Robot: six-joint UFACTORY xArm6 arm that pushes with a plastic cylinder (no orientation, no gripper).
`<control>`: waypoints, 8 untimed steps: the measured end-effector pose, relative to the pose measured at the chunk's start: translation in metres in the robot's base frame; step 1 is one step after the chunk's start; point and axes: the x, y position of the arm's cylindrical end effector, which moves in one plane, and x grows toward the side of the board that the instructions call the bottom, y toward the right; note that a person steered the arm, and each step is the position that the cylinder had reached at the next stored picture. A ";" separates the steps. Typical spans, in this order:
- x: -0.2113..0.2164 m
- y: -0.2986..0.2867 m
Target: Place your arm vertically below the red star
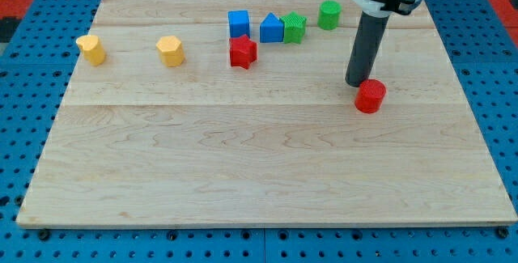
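Looking over the bench (pixel 267 174), I find the red star (pixel 243 52) lying flat toward the far side, a little left of centre. Just beyond it on the right sit a blue cube (pixel 238 23), a blue house-shaped block (pixel 272 29), a green star (pixel 295 28) and, farther right, a green cylinder (pixel 329 14). Two yellow blocks (pixel 91 49) (pixel 170 51) lie well to the left.

There is no hand on this rig, so nothing opens or closes; I have only the rod. My tip (pixel 357 82) rests on the right side of the bench, touching or nearly touching the far-left edge of a red cylinder (pixel 371 96), and well apart from the red star.

I judge the star to be a small, light, rigid plastic piece that would slide readily on the smooth wood and turn if nudged on one of its points. It cannot be gripped, only pushed, and this task calls for no contact at all. The open wood on the near side of the star is where my tip should end up, so I would approach leftward across clear bench, keeping near of the star.
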 end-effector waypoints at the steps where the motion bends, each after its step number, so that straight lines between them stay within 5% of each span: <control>1: 0.003 -0.011; 3: 0.034 -0.067; 8: 0.058 0.015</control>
